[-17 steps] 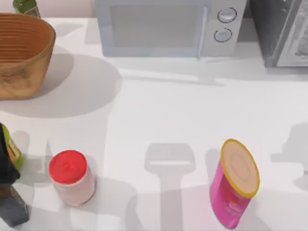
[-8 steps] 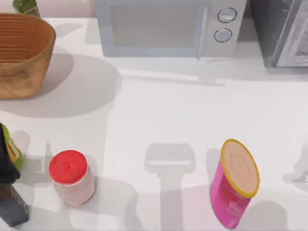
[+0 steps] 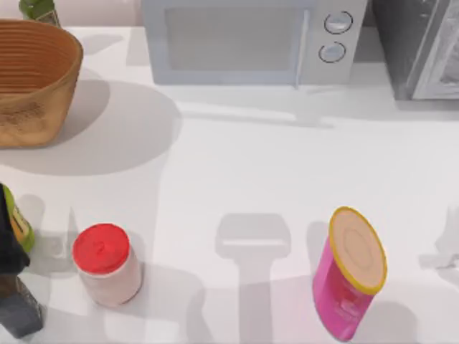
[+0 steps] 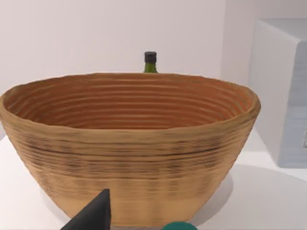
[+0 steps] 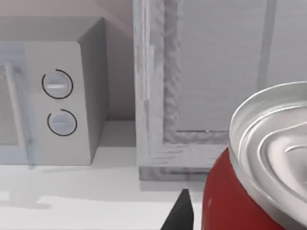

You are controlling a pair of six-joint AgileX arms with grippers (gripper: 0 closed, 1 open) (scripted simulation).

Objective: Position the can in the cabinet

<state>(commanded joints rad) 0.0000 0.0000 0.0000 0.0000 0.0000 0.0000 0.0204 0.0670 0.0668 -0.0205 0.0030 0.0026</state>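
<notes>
Over the last second nothing on the table has moved. The one change is a grey shadow at the top view's right edge, which has shrunk from a broad patch to a thin sliver near the rim. That suggests the right arm is on the move just past that edge, carrying its load.

In the right wrist view the can sits close to the lens, silver top tilted. The right gripper appears clamped on it, with one dark finger showing just beside the red wall. Beyond it stands the cabinet, with the microwave next to it.

So the can is off the table and facing its goal, but not yet inside. The cabinet's framed door looks shut from here (no opening can be made out), so entry may need the door dealt with first.

The left gripper idles at the table's left, facing the basket. Its state cannot be told.
</notes>
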